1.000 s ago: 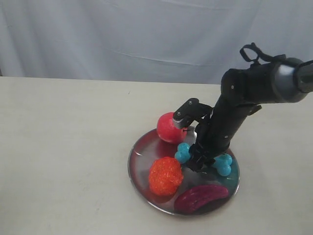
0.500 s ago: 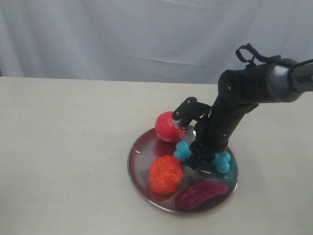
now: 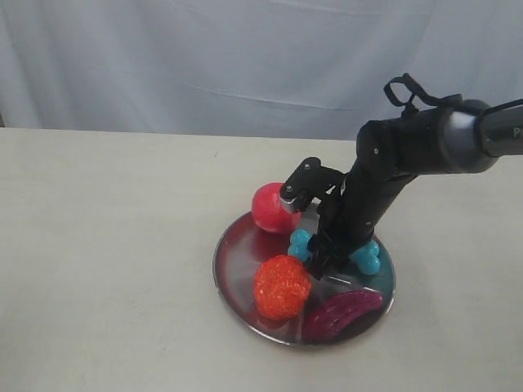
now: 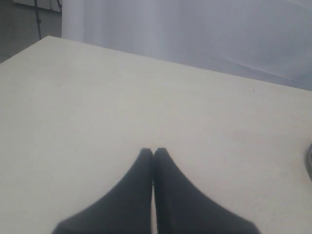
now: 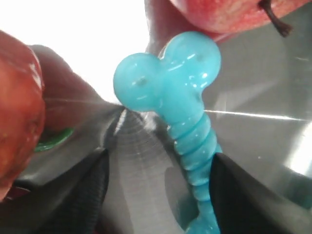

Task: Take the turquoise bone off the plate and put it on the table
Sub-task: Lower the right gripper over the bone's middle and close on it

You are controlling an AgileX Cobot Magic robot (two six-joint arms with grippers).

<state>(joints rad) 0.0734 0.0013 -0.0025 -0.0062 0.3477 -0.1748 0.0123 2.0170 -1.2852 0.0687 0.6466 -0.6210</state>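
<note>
Right gripper (image 3: 323,263) and turquoise bone (image 5: 187,117) nudged toward the red ball (image 3: 274,208) since a second ago. I log jaws parted astride the bone, unclamped; lift off plate (image 3: 235,251) and table (image 3: 106,245) placement outstanding.

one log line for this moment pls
phase: pre-grasp | right gripper: open, astride turquoise bone | bone: on plate | left gripper: shut, over table

The turquoise bone (image 3: 300,242) has its shaft hidden behind the right tool (image 3: 322,266); the plate (image 3: 237,278) loses its 12 o'clock rim likewise.

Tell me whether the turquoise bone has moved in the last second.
Yes. The turquoise bone has shifted slightly toward the far edge of the table.
</note>
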